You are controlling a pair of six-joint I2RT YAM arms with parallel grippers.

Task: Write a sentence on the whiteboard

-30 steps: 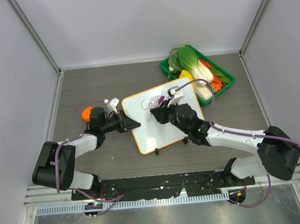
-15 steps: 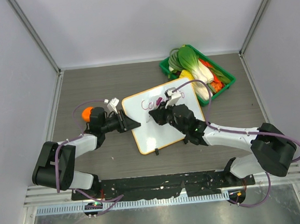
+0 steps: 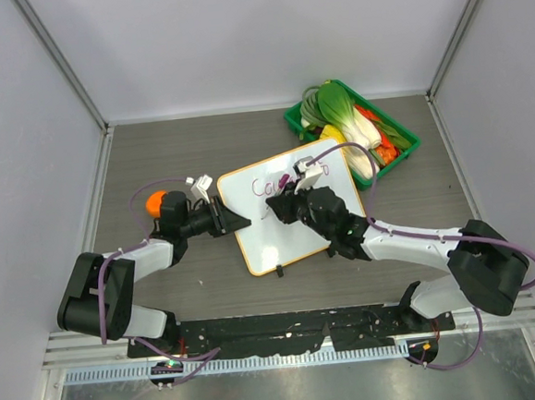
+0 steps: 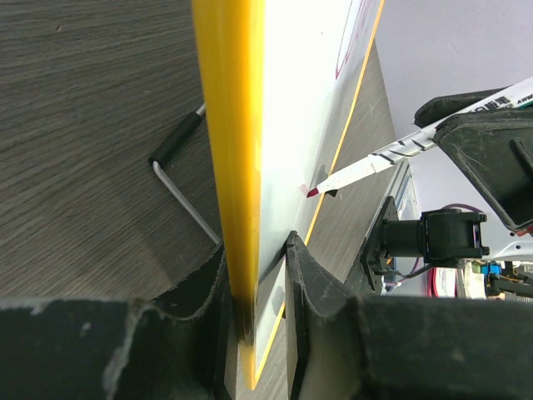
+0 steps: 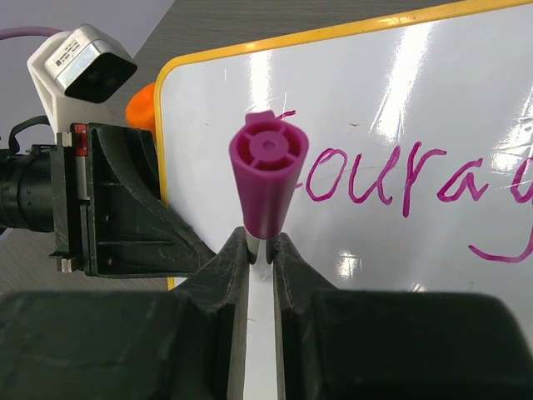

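While the whiteboard [image 3: 284,238] lay askew near the middle of the dark wood-grain table [image 3: 171,152], we saw the left gripper [image 4: 254,250] pinched tight on its yellow-framed left edge. The right gripper [image 5: 262,250] was clamped on a purple-ended marker [image 5: 266,179] held over the board, its tip right at the white face (whether it touched, we could not tell). Purple writing [image 5: 391,179] near the board's far edge read "Coura", with a further letter cut by the frame. A green tray [image 3: 292,122] of vegetables stood at the far right, just beside the board. Pale grey walls [image 3: 254,34] closed the table in on three sides.
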